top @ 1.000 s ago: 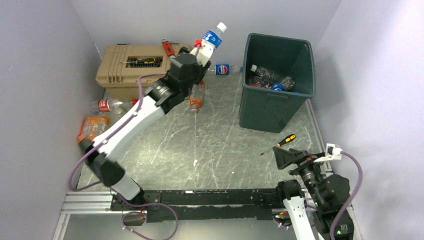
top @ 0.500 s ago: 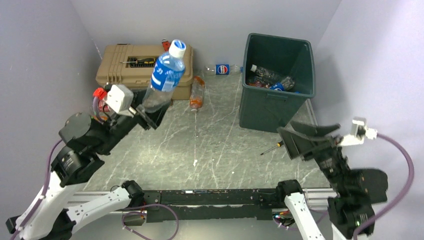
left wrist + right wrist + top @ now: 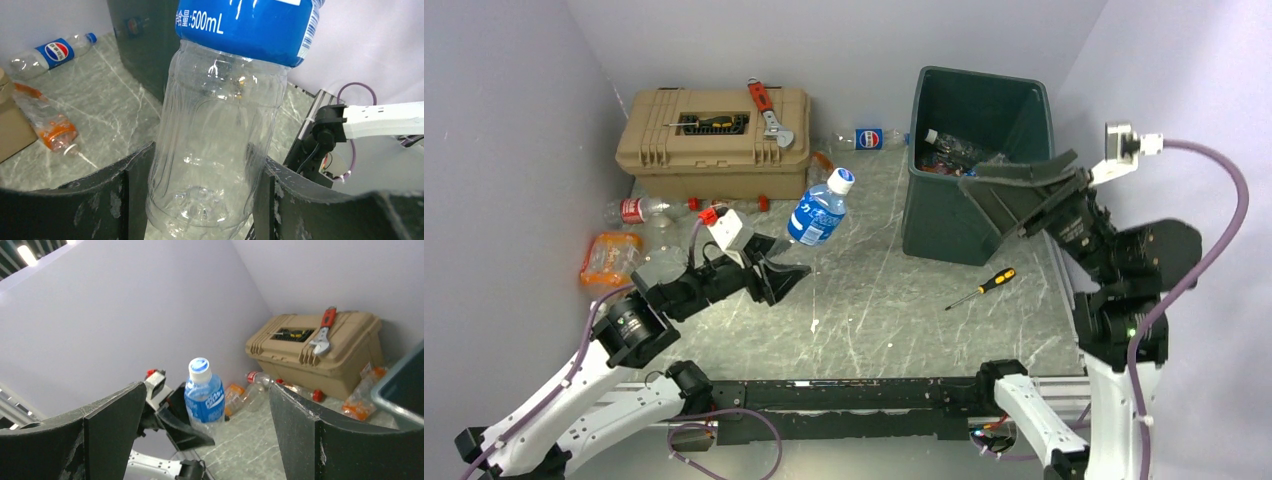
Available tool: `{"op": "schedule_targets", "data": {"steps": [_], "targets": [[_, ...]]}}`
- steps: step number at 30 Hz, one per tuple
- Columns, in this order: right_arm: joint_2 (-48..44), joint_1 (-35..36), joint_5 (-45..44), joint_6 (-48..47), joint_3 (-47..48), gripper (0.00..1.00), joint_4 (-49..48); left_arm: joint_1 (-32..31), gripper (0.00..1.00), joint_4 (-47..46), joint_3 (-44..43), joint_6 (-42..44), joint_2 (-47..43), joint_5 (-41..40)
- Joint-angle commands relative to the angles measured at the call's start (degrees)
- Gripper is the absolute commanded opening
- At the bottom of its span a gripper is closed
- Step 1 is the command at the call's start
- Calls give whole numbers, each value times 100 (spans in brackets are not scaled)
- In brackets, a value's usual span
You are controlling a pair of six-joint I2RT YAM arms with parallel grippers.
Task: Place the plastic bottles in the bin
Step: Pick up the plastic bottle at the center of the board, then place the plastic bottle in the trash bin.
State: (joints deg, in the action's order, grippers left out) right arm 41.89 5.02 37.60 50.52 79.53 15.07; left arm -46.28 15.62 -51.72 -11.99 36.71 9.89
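A clear bottle with a blue label and white cap [image 3: 818,215] [image 3: 215,125] [image 3: 204,400] is held by its base, off the table and tilted toward the bin. My left gripper [image 3: 782,258] [image 3: 200,170] is shut on it, one finger on each side. The dark green bin [image 3: 944,215] [image 3: 145,50] stands at the back right with several bottles [image 3: 949,150] inside. My right gripper [image 3: 986,202] [image 3: 207,407] hangs open and empty in front of the bin, facing the held bottle. A Pepsi bottle [image 3: 871,138] [image 3: 55,50] lies by the back wall.
A tan toolbox [image 3: 714,150] [image 3: 310,347] carries a red wrench [image 3: 767,108] and a screwdriver [image 3: 709,122]. More bottles lie in front of it: a red-labelled one [image 3: 634,210] and a crushed orange one [image 3: 609,255]. Another crushed orange one [image 3: 47,125] lies right of it. A yellow-handled screwdriver [image 3: 989,285] lies near the bin.
My left arm has pulled back from the toolbox and come down to mid-table with the blue bottle still gripped. My right arm has risen from the near edge to beside the bin.
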Motion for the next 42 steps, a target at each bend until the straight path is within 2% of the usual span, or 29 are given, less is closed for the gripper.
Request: {"op": "schedule_targets", "data": {"steps": [1,4,6,8,12,15,18,21,28,33,38,39,40,41,42], "targets": [[832,190,144,-481,1010,97,95,-4,38,-1000,131,-423,-141,200],[1178,479,85,-719,1248,97,149,-4,38,-1169,301,-473,-225,132],[1315,937,-164,-1073,1142,97,319,1,38,-1304,429,-510,-295,93],[1400,1696,-646,-1481,864,97,445,-3,39,-1418,558,-541,-346,53],[1650,3693,-2247,-2235,674,97,402,-3,38,-1323,635,-516,-250,25],[1867,4544,-3085,-2559,645,97,135,-4,38,-1240,618,-483,-256,26],[1873,4776,-3339,-2560,410,97,-438,-1,38,-1101,572,-434,-346,4],[2158,4899,-3333,-2615,515,94,-565,-4,38,-985,523,-404,-413,62],[2491,5078,-3316,-2564,555,80,-1064,-4,38,-690,440,-350,-491,109],[2612,5079,-3341,-2469,614,65,-1223,-4,38,-665,512,-374,-616,92],[2723,5079,-3117,-2347,728,23,-1137,-4,39,-715,575,-447,-673,113],[2693,5079,-3096,-2333,704,11,-1123,-4,44,-707,571,-467,-687,95],[2647,5079,-3104,-2321,685,2,-1103,-4,54,-670,554,-489,-702,52],[2585,5079,-3137,-2342,679,0,-1051,1,66,-616,527,-522,-706,-32],[2495,5079,-3205,-2428,710,0,-978,-3,86,-534,493,-573,-721,-157]]}}
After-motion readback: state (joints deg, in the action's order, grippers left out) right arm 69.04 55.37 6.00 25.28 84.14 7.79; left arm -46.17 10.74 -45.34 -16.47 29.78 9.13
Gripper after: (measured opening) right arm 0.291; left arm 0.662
